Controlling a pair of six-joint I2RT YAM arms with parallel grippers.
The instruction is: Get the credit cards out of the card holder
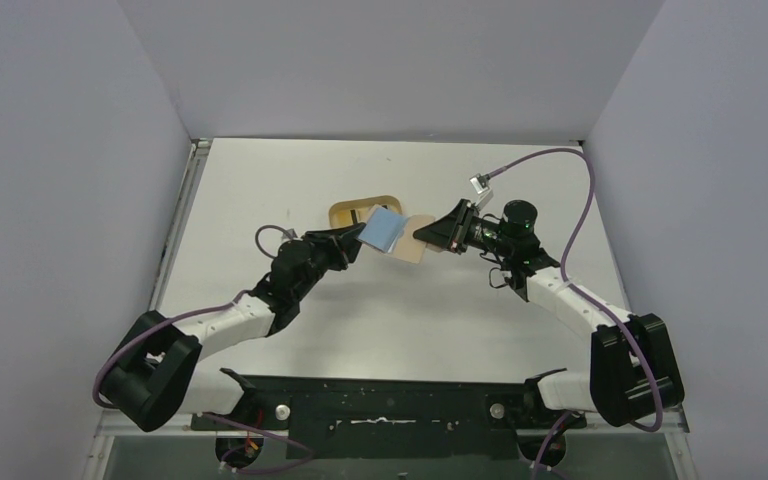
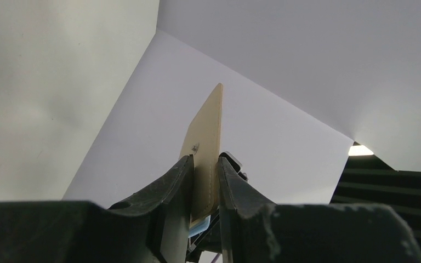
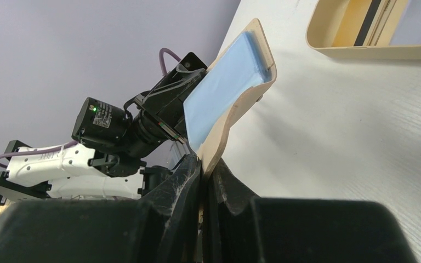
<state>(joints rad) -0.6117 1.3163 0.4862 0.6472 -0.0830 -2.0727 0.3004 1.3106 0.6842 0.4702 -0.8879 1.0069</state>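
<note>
- Your left gripper (image 2: 204, 164) is closing its fingers on one tan side of the card holder (image 1: 392, 236).
- Your right gripper (image 3: 204, 167) squeezes the other tan flap.
- The card holder hangs open in the air, over the middle of the worktop (image 1: 410, 320), blue side up.
- No credit cards stick out of it.
- Some flat things (image 3: 356, 24) lie in the tray (image 3: 362, 50) near the far edge.
- They may be the credit cards, so the job may be nearly done.
- They are cut off, so I cannot tell.

Tan tray (image 3: 373, 52) on white table (image 1: 410, 310)
</note>
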